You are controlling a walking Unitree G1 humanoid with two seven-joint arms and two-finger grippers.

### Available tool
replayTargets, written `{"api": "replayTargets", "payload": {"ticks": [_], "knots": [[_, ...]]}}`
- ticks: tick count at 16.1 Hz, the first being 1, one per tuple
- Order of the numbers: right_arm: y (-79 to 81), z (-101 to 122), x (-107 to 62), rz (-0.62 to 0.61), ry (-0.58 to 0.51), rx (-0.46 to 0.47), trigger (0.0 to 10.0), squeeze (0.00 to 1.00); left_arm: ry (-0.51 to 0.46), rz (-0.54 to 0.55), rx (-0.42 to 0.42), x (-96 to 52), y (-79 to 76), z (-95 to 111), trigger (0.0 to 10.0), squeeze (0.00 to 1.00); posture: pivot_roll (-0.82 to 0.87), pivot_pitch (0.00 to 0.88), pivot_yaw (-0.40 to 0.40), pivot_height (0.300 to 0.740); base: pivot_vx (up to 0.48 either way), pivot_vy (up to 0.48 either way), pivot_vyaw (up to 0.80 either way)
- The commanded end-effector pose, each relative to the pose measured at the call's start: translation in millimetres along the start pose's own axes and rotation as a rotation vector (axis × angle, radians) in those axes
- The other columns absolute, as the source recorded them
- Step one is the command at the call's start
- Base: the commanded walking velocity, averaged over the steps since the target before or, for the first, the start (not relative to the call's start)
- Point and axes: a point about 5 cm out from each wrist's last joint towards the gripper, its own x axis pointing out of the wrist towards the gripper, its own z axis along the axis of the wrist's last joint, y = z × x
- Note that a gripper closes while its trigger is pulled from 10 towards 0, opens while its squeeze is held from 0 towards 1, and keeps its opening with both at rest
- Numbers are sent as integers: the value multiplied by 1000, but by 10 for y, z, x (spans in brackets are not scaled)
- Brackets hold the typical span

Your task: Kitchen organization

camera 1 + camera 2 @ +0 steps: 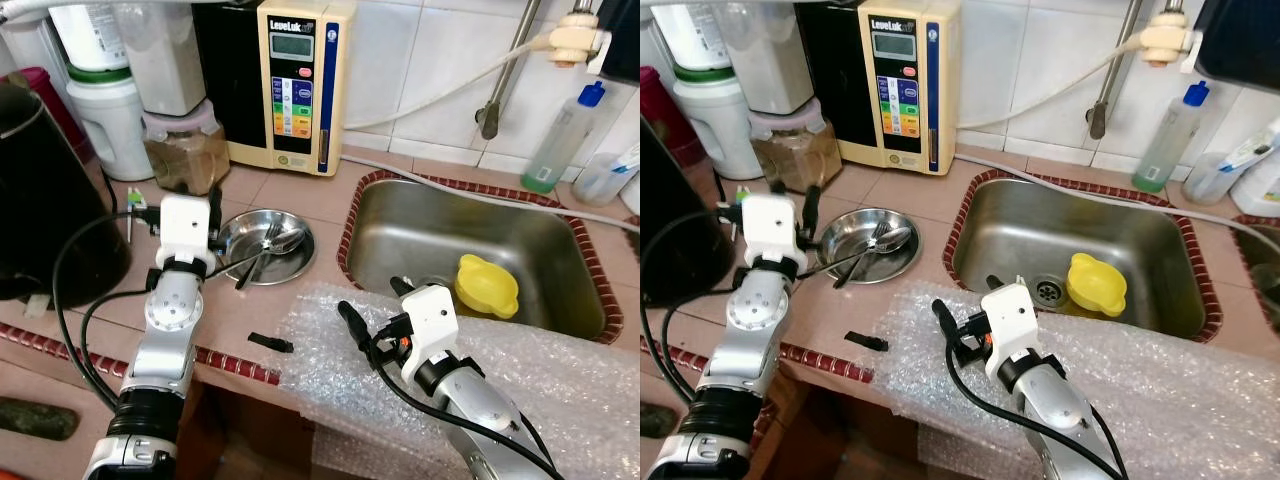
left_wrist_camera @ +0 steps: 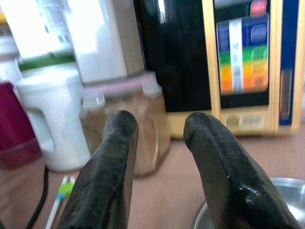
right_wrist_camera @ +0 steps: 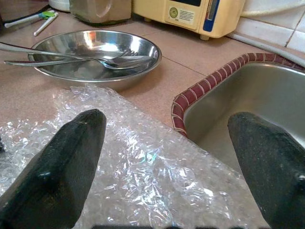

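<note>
- The left pincer [image 2: 155, 143] hovers over the tiled tabletop [image 1: 300, 195] just beside the metal dish [image 1: 266, 246], its two black fingers [image 2: 114, 162] a little apart with nothing between them.
- In the left wrist view, those fingers point toward a clear jar [image 1: 186, 152] with a pale pink lid and brownish contents, standing at the back of the tabletop.
- The metal dish sits on the tabletop between the left arm and the sink [image 1: 560, 235]; a fork [image 3: 43, 63] and a spoon [image 1: 283, 243] lie in it, their handles sticking out over the rim toward the left arm.
- The right pincer [image 3: 164, 157] is spread wide and empty, held low over a sheet of bubble wrap [image 1: 330, 360] that covers the front edge of the tabletop before the sink.
- One right finger [image 3: 66, 162] is above the bubble wrap, the other [image 3: 271, 157] is over the near corner of the sink.
- A yellow lid-like thing [image 1: 487, 286] lies in the sink near the drain.
- A cream water machine [image 1: 300, 85] with a coloured button panel stands against the tiled wall, beside the jar.
- A white jug [image 1: 108, 120] stands next to the jar, and a dark kettle [image 1: 45, 200] is at the robot's far left.
- A small black piece [image 1: 271, 343] lies on the tabletop, near the edge of the bubble wrap.
- A clear bottle with a blue cap [image 1: 565, 135] stands behind the sink.
</note>
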Motion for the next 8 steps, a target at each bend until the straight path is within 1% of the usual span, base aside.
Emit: {"api": "replayTargets", "payload": {"ticks": [1,2,3,5,6,7,8], "knots": [[-7,1,5,10,-1,-6,10000,0,-24,-4,-23,-62,-2,29,10000,1000,94,0,-41,740,0,0,0],[-18,-5,3,11,0,-4,10000,0,-23,-44,-34,-117,-47,14,10000,1000,99,0,-48,740,0,0,0],[-26,-14,9,13,1,-3,10000,0,-15,-105,-39,-274,-127,-27,10000,1000,101,0,-55,740,0,0,0],[-31,-24,17,16,3,-5,10000,0,-17,-108,-28,-368,-148,-27,10000,1000,105,0,-62,740,0,0,0],[-26,-35,23,22,8,-8,10000,0,-9,-44,-68,-400,-79,-11,10000,1000,111,0,-73,740,0,0,0],[-25,-40,22,26,10,-8,10000,0,-7,-37,-89,-421,-60,5,10000,1000,114,0,-78,740,0,0,0],[-26,-41,21,27,11,-8,10000,0,-6,-39,-90,-429,-60,12,10000,1000,114,0,-78,740,0,0,0]]}}
